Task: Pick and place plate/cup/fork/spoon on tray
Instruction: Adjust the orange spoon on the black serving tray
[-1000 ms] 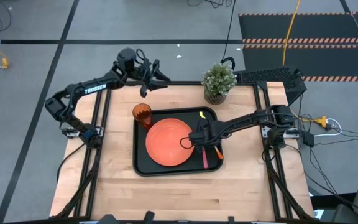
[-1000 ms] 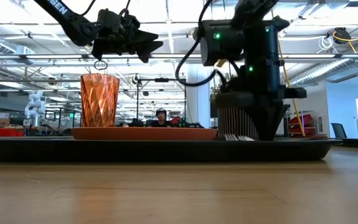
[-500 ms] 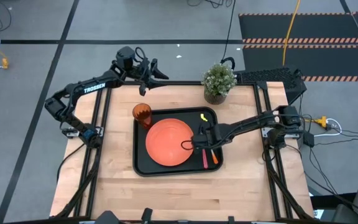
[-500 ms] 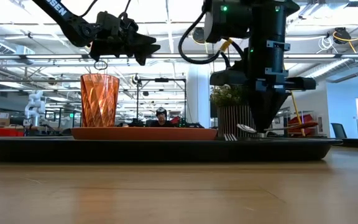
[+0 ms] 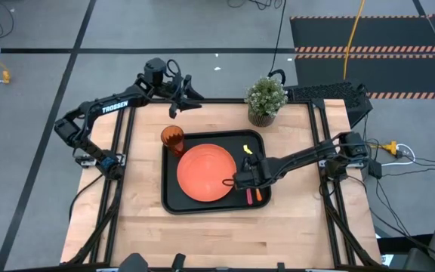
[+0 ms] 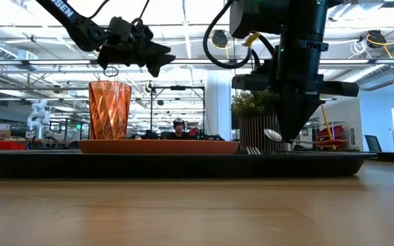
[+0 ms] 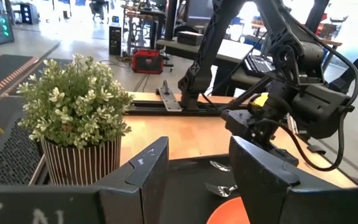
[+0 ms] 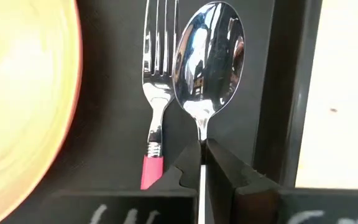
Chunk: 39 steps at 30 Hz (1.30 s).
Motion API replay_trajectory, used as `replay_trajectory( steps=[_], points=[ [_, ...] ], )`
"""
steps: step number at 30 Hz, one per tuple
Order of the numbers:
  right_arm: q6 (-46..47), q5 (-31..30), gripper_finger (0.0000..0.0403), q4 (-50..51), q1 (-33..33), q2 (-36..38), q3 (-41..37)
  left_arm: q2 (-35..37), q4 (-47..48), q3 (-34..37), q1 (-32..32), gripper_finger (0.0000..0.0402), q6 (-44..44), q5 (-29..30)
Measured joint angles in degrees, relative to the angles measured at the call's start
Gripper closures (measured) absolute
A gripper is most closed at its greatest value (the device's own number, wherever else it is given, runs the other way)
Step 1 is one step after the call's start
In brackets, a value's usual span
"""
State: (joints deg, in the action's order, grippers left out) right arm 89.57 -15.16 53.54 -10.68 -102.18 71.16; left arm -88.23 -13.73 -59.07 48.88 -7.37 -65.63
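The black tray (image 5: 174, 202) holds the orange plate (image 5: 205, 172), the amber cup (image 5: 172, 139) upright at its far left corner, and the pink-handled fork (image 8: 157, 93) lying flat near its right rim. My right gripper (image 8: 202, 146) stands over the tray's right part (image 5: 242, 181), shut on the spoon (image 8: 207, 56) beside the fork. In the low view the spoon's bowl (image 6: 272, 134) is above the tray floor. My left gripper (image 5: 181, 94) is open and empty, high over the table's far edge. My right gripper pinches the spoon's thin metal neck (image 8: 201, 134), just behind the bowl, between its two fingers. The fingers come from above, pointing down, one on each side of the neck. The bowl points toward the far edge and is raised off the tray; the orange handle (image 5: 259, 195) trails toward the near edge.
A potted green plant (image 5: 266, 98) stands at the table's far edge, beyond the tray's far right corner. A small yellow thing (image 5: 246, 139) lies on the tray's far right part. Bare wood shows on the table's near side and to the tray's left and right.
My right gripper has gone a little toward the table's near edge and up, taking the spoon along: its bowl, low by the tray floor before, now stands higher above it. The fork has stayed in place.
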Motion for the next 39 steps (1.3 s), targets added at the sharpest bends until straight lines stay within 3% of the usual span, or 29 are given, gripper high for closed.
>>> replay_trajectory(
  steps=[31,39],
  points=[
    [2.99,-1.27,0.0402,-7.96,-1.09,-2.44,-6.56,0.02,2.03,-0.02,0.0,0.0229,-1.13,0.0],
    [4.09,-1.11,0.0375,-8.39,-1.09,-2.55,-6.67,0.02,2.12,-0.02,0.0,0.0229,-1.15,0.0]
  ],
)
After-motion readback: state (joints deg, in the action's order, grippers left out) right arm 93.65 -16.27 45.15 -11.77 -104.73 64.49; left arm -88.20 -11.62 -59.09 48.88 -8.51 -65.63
